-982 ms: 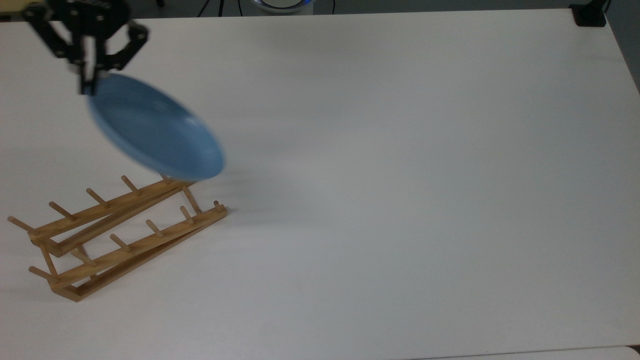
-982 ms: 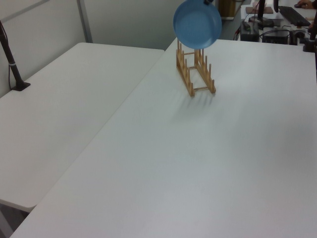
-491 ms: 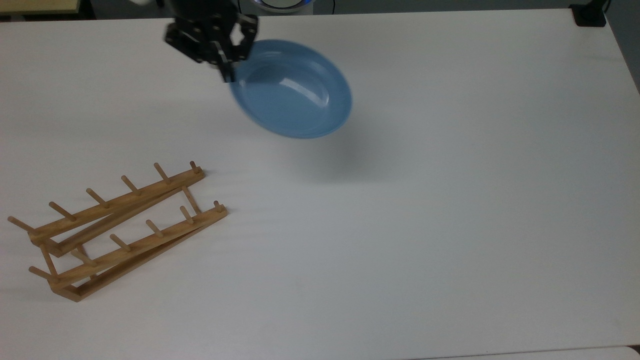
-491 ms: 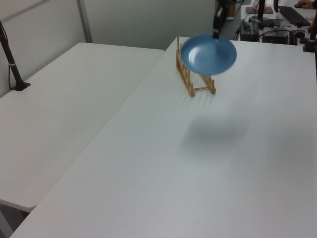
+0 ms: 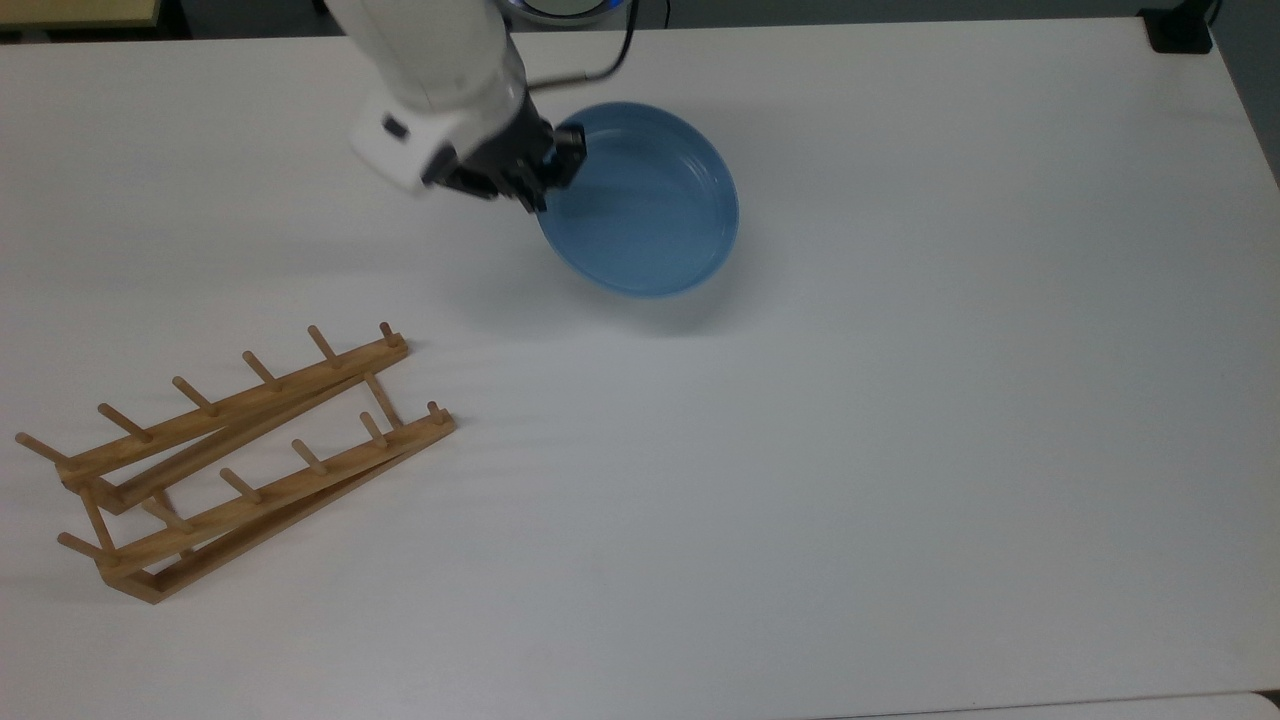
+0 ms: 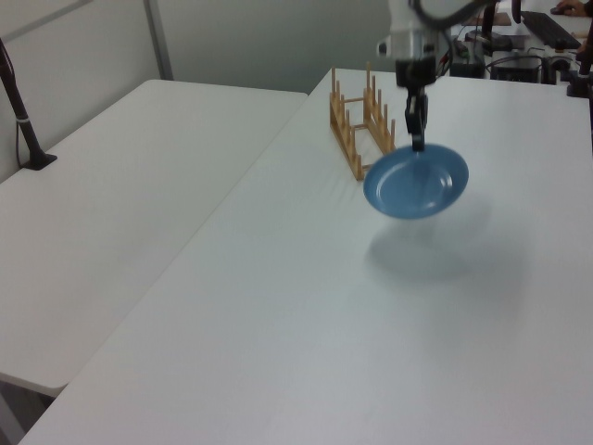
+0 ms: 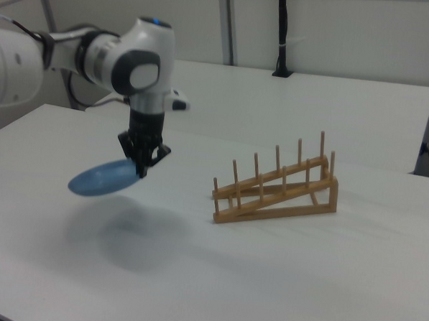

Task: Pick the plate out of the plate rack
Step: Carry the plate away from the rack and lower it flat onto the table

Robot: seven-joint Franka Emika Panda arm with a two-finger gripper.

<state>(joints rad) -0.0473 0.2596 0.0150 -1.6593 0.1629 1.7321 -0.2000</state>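
The light-blue plate (image 5: pixel 645 205) hangs nearly flat a little above the white table, its hollow side up, with a shadow below it; the same plate (image 6: pixel 417 183) (image 7: pixel 104 178) is well clear of the rack. My gripper (image 5: pixel 548 188) (image 6: pixel 417 141) (image 7: pixel 140 169) is shut on the plate's rim, at the top view's left edge of the plate. The wooden plate rack (image 5: pixel 235 455) (image 6: pixel 361 120) (image 7: pixel 278 189) stands with nothing between its pegs, at the top view's lower left.
The white table (image 5: pixel 900 400) stretches wide to the top view's right of the plate. A second white table (image 6: pixel 120 185) adjoins it on the left view's left, with a black post (image 6: pixel 20 116) on it. A black clamp (image 5: pixel 1178 28) sits at the top view's upper right corner.
The plate has swung from upright above the rack to nearly flat, travelled to the top view's right away from the rack, and come lower toward the table. The rack has not moved.
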